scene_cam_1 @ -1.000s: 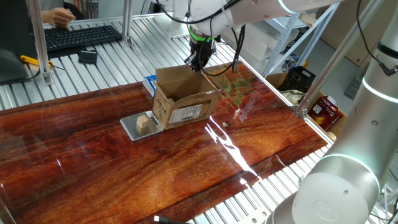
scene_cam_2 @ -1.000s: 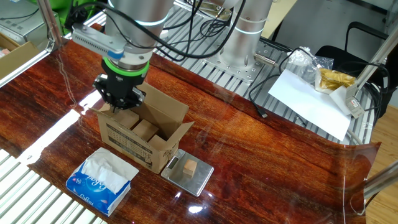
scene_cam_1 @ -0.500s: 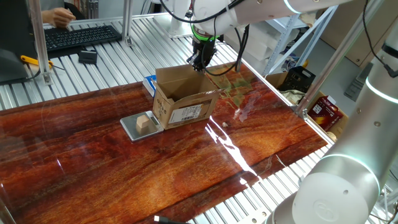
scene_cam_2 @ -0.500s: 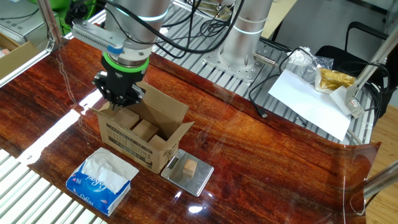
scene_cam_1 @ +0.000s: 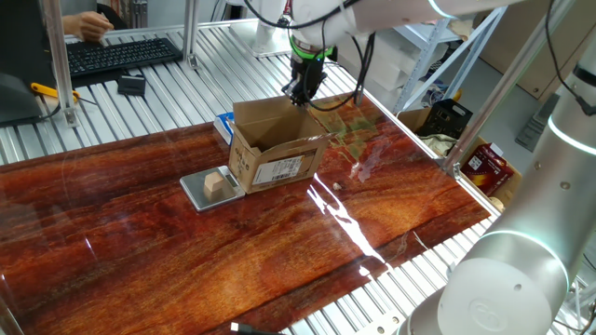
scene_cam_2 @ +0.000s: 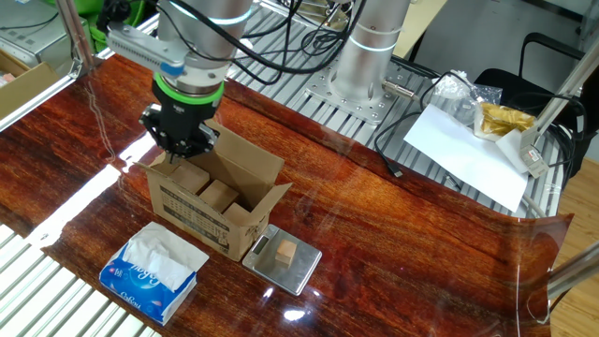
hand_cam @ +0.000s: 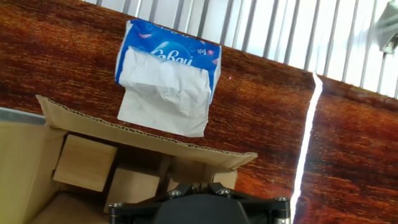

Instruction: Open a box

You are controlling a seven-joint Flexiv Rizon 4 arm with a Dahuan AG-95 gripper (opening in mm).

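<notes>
The box (scene_cam_1: 273, 149) is sitting on the reddish wood-grain surface (scene_cam_1: 279, 242), with its top flaps standing open and its white barcode label facing one fixed camera. Pale wooden blocks (scene_cam_2: 217, 195) are lying inside it, showing in the other fixed view and in the hand view.

The hand (scene_cam_2: 180, 150) is hanging just above the box, at the rim on the side away from the label, pointing steeply down. Its fingers are drawn fully together and are gripping nothing that can be seen. In the hand view only its black body is showing at the bottom edge, over the box's corner flap (hand_cam: 186, 158). Whether the fingertips are touching the cardboard cannot be told.

Just beside the box, against its end wall, a small grey scale (scene_cam_2: 282, 260) is lying flat with a tiny tan cube (scene_cam_2: 286, 252) resting on it. On the box's long unlabelled side, a blue-and-white tissue packet (scene_cam_2: 154, 271) is lying near it but apart from it, with white tissue pulled up from its top. Well away from the box, beyond the surface's edge, a sheet of white paper (scene_cam_2: 468, 150) is lying on the ribbed metal.
</notes>
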